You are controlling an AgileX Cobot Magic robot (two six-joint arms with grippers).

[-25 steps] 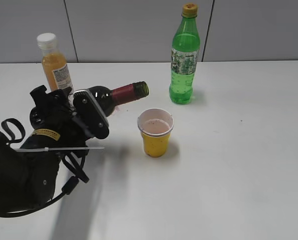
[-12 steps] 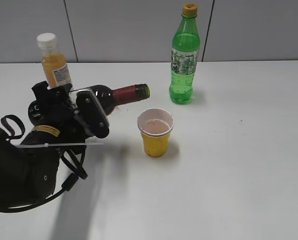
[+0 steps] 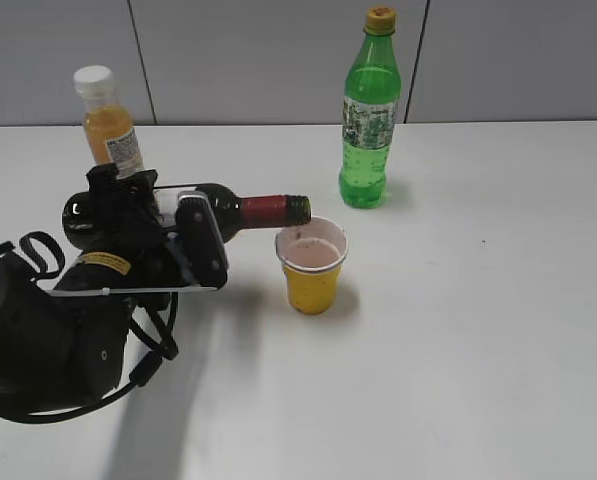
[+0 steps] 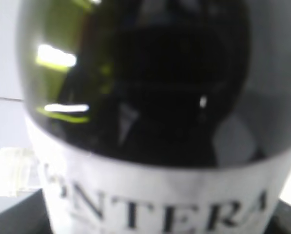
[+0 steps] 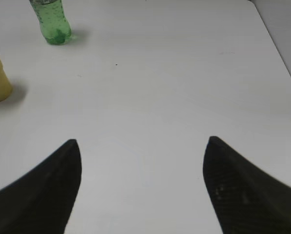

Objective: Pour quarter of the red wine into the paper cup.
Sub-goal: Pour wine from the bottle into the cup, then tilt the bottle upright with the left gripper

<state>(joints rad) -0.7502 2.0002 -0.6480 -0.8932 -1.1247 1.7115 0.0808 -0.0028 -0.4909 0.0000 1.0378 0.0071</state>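
A white table [image 3: 478, 330] was shown from the front at a slant. Toward its left edge, the left gripper [image 3: 183, 235] was clamped around the body of a dark wine bottle [image 3: 240, 211], which was held lying almost level, its red-foiled neck pointing right. The bottle's mouth was positioned at the left rim of a yellow paper cup [image 3: 311, 265], near the table's middle; pinkish liquid was seen inside the cup. An orange juice bottle [image 3: 106, 122] stood near the back left corner, and a green soda bottle [image 3: 371, 110] near the back edge. In the right wrist view, the right gripper [image 5: 142, 168] was spread wide over bare table, grasping nothing.
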